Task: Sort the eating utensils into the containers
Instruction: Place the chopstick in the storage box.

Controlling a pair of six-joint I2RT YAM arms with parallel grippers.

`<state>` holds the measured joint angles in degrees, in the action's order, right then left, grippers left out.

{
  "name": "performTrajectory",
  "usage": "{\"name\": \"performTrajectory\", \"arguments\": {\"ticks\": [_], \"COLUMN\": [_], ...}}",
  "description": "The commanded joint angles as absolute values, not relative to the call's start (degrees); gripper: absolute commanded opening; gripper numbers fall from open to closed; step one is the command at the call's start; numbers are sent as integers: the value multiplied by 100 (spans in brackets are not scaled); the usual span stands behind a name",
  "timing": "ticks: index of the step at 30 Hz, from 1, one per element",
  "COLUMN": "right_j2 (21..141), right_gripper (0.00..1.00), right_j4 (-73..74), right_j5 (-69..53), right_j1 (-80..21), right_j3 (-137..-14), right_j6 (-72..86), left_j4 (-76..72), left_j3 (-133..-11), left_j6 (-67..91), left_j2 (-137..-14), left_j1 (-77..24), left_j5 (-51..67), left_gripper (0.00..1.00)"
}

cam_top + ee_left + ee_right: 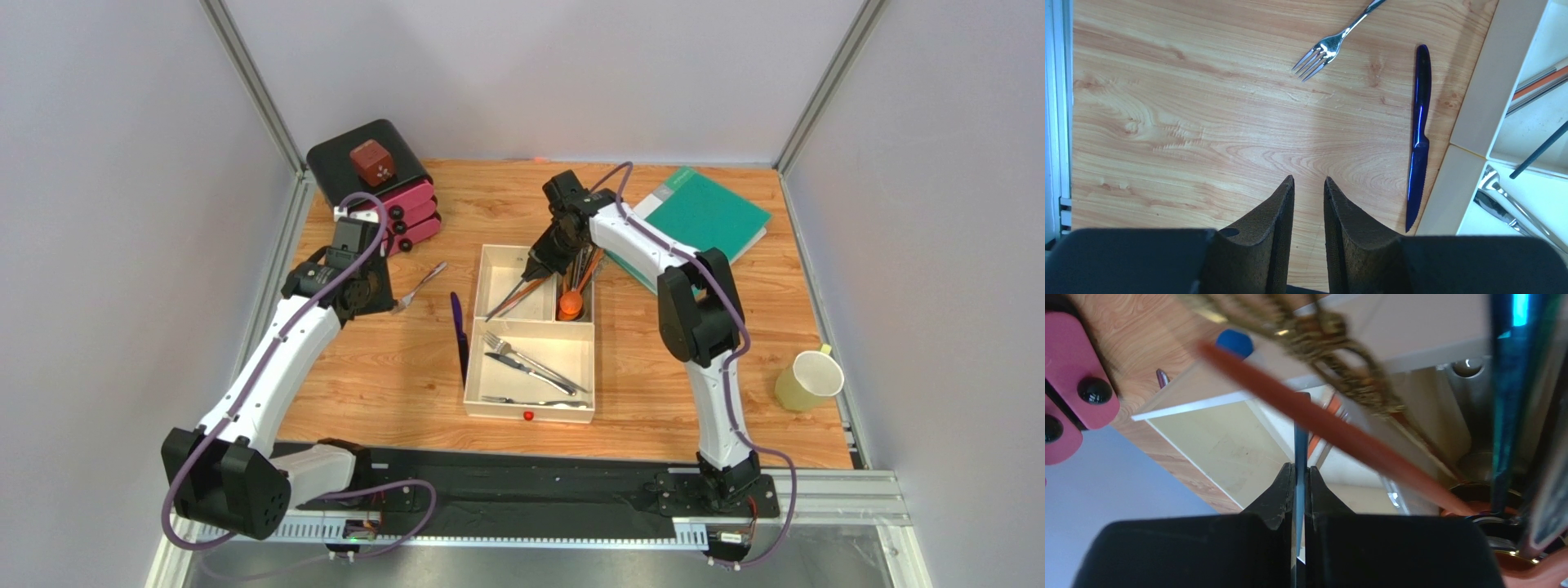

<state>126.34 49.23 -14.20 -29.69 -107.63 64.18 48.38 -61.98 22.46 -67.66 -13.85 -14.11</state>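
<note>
A silver fork (421, 284) (1328, 46) and a blue-purple knife (459, 333) (1418, 135) lie on the wood left of the cream-white tray (529, 414) (1496, 79). My left gripper (374, 294) (1309, 179) hovers over bare wood near the fork, open, with nothing between its fingers. My right gripper (540, 262) (1300, 468) hangs over the tray's far-left small compartment, shut on a thin blue stick-like utensil (1300, 438) seen edge-on. An orange stick (1333, 432) crosses in front of it. The far-right small compartment holds orange and dark utensils (572, 294). Silver utensils (528, 364) lie in the large near compartment.
A black box with pink drawers (374, 184) (1075, 386) stands at the back left, close behind my left gripper. A green book (699, 214) lies at the back right. A pale yellow cup (807, 380) stands at the right edge.
</note>
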Motion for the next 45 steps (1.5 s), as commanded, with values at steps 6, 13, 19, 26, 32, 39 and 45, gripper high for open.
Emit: {"name": "performTrajectory", "arguments": {"ticks": [6, 13, 19, 26, 32, 39, 45], "right_j2": [11874, 12181, 12121, 11936, 11734, 10032, 8958], "right_gripper": [0, 2, 28, 31, 33, 38, 44], "right_j4": [4509, 4316, 4193, 3684, 3208, 2190, 2180], "right_j5": [-756, -1150, -1108, -1300, -2494, -3040, -3269], "right_j1": [-2892, -2874, -2874, -2865, -2839, -2655, -2075], "right_j3": [-10038, -10309, -10292, -9897, -9853, -8483, -7894], "right_j6": [7444, 7655, 7752, 7937, 7814, 8051, 7998], "left_j4": [4693, 4658, 4667, 4650, 4641, 5193, 5520], "left_j3": [-6416, -6381, -6451, -6530, -7099, -8366, -8912], "left_j6": [2101, 2101, 2083, 2030, 1688, 879, 686], "left_j2": [-6697, -6794, -6882, -7057, -7961, -9850, -10695], "left_j1": [-1362, -1362, -1362, -1362, -1362, -1354, -1345], "left_j5": [-1547, -1441, -1450, -1494, -1345, -923, -940], "left_gripper": [29, 30, 31, 32, 40, 45, 48]}}
